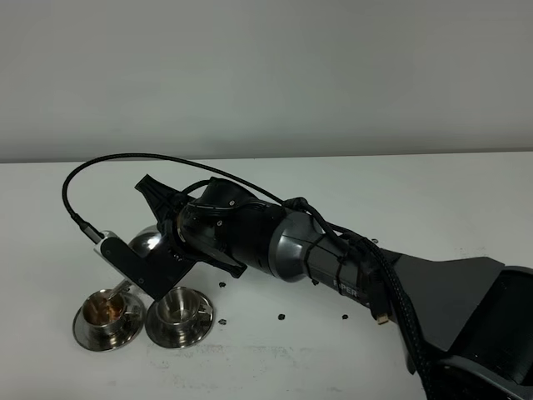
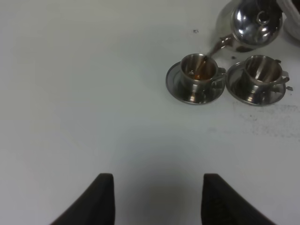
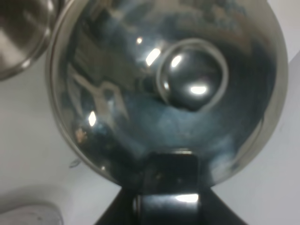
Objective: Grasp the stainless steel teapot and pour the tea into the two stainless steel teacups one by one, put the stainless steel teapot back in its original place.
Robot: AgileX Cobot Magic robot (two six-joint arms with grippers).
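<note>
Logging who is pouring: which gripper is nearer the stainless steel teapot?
Right. The right gripper holds the stainless steel teapot tilted over a teacup. The left gripper hangs with jaws open, well apart from the pot.

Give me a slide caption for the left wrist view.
Tilted steel teapot pours tea into one teacup while the other teacup stands beside it.
</note>
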